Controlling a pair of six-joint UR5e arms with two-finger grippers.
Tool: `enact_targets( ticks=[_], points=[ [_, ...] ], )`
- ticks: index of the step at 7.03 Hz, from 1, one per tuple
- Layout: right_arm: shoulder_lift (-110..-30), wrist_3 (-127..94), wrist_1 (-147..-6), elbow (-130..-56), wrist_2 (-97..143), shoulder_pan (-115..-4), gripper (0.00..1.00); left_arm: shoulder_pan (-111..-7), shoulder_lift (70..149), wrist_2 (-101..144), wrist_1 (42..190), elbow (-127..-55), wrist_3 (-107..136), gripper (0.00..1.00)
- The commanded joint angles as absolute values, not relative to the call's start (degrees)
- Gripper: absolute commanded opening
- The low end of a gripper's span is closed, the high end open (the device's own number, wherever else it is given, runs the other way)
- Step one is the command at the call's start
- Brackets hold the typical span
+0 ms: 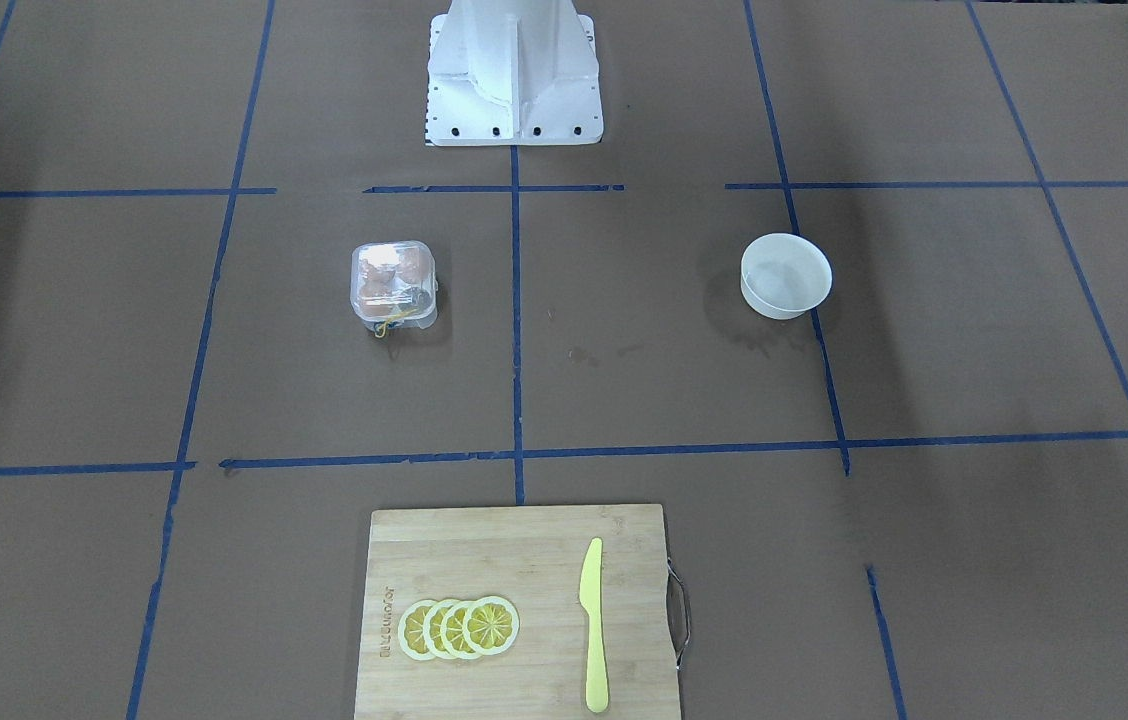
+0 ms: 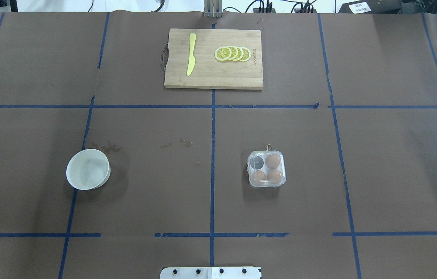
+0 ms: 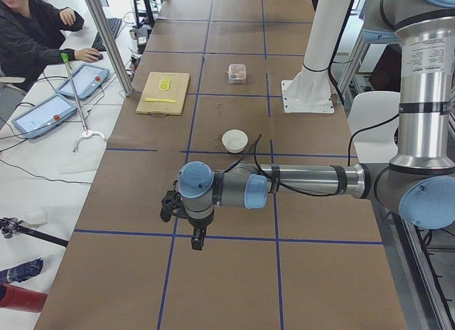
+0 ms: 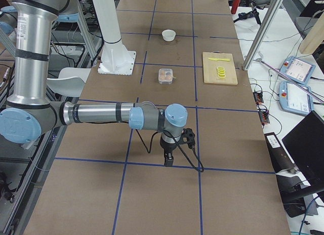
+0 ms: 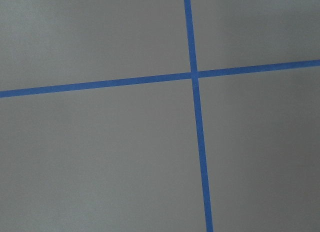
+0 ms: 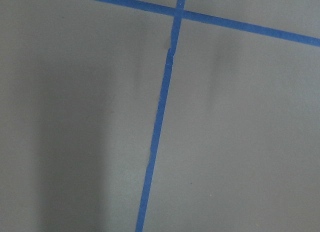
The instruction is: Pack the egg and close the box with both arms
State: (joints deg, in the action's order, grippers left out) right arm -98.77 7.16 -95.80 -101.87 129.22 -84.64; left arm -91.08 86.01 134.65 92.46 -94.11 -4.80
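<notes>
1. Sitting on the robot's right side, one clear box (image 2: 266, 169) has brown eggs (image 2: 272, 160) in three of its four cups.
2. One white bowl (image 2: 88, 169); one cutting board (image 2: 218, 79) carrying four lemon slices (image 2: 233, 54) and one yellow knife (image 2: 191, 54).
3. Two claws, left claw (image 3: 197, 240) and right claw (image 4: 168, 160), hang well apart from the box; I cannot tell how far either is open.

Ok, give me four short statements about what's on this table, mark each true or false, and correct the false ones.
1. The white bowl is empty. True.
2. The box holds four eggs. False: three eggs show, and one cup is empty.
3. The knife lies on the cutting board beside the lemon slices. True.
4. A gripper hangs over the box. False: the left gripper and right gripper are over bare table, away from it.
</notes>
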Motion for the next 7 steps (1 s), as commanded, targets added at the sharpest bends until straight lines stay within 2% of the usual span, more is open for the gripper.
enact_targets(
  ticks=[1,7],
  points=[
    [-98.5,7.4,-95.8,-101.9,129.4,-84.5,1.00,-91.1,86.0,134.6,92.5,-94.1,-4.7,1.00],
    [-98.5,7.6,-95.6,-102.3,129.4,-83.5,1.00,-91.1,85.9,134.6,92.4,-94.0,-4.7,1.00]
  ],
)
